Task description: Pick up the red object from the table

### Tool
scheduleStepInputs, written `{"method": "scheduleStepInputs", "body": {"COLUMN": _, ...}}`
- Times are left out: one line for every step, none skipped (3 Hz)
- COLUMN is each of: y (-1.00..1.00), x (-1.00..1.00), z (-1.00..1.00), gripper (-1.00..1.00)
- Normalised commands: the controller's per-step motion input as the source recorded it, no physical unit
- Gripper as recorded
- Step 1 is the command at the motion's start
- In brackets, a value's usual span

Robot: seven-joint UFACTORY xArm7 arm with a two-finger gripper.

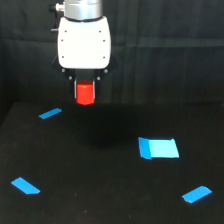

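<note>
The red object (85, 93) is a small bright red-orange stubby block. It hangs under the white gripper head, between the dark fingers of my gripper (85, 95), which is shut on it. It is held clear above the table (100, 165), a flat matte black surface, toward the exterior view's upper left. The fingers are mostly hidden behind the block and against the dark backdrop.
Blue tape strips lie on the table at the back left (50, 113), front left (25, 186) and front right (196, 194). A larger blue rectangle (158, 148) lies right of centre. A dark curtain hangs behind.
</note>
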Motion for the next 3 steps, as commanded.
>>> {"method": "scheduleStepInputs", "body": {"y": -0.05, "x": -0.01, "z": 0.04, "gripper": -0.99}}
{"method": "scheduleStepInputs", "body": {"y": 0.05, "x": -0.05, "z": 0.04, "gripper": -0.96}}
{"method": "scheduleStepInputs", "body": {"y": 0.05, "x": 0.04, "z": 0.11, "gripper": -1.00}}
